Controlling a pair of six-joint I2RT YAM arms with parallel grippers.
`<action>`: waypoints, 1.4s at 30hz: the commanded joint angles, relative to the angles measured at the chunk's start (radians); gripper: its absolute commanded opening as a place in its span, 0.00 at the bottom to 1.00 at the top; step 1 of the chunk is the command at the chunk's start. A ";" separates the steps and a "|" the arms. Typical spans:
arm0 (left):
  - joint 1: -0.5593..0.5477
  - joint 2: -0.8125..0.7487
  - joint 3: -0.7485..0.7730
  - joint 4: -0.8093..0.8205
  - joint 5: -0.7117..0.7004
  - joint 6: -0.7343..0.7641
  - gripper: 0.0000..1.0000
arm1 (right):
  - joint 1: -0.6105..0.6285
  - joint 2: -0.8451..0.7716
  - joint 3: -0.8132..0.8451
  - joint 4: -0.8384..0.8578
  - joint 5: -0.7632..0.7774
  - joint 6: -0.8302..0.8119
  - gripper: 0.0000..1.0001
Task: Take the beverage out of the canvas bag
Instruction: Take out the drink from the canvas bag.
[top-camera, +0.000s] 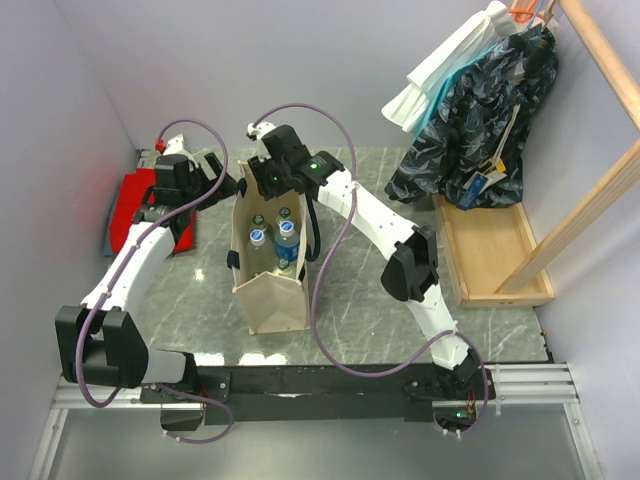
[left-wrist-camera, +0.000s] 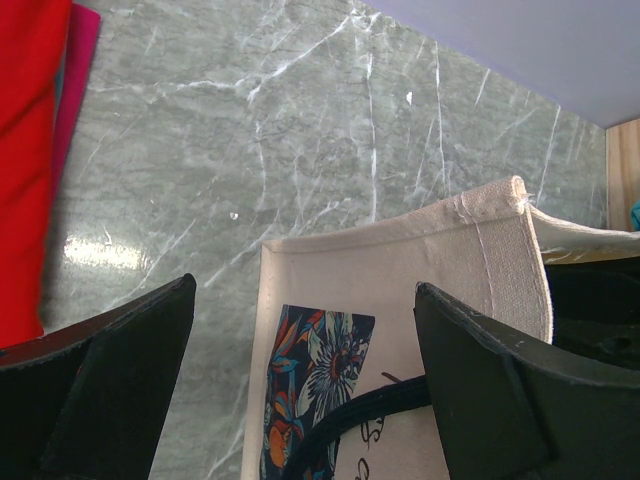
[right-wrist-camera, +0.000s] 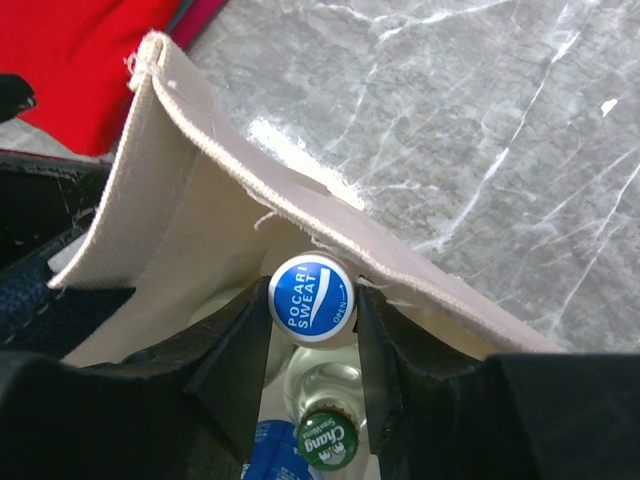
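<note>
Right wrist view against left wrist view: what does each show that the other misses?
Right wrist only: inside the canvas bag, a Pocari Sweat cap between the jaws of the right pincer, and a green Chang cap below it. Left wrist only: the bag's outer floral print. Both: the bag's rim, a navy strap, part of the left pincer, the marble table and the red cloth.

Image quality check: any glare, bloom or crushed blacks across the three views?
Top external: glare streaks on the table along its near edge; red cloth blooms at its edge. Left wrist: one glare patch on the table; bag print sharp. Right wrist: hotspot beside the bag rim; Pocari Sweat cap crisp; gripper fingers crushed to black.
</note>
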 joint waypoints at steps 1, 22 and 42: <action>-0.006 0.002 0.014 0.017 0.006 0.008 0.96 | -0.003 0.009 0.002 0.062 -0.013 0.015 0.40; -0.006 0.008 0.008 0.017 0.014 0.005 0.96 | -0.001 0.004 -0.004 0.035 -0.013 0.010 0.43; -0.006 0.002 0.011 0.009 0.005 0.005 0.96 | 0.005 -0.056 -0.052 0.068 0.001 -0.010 0.00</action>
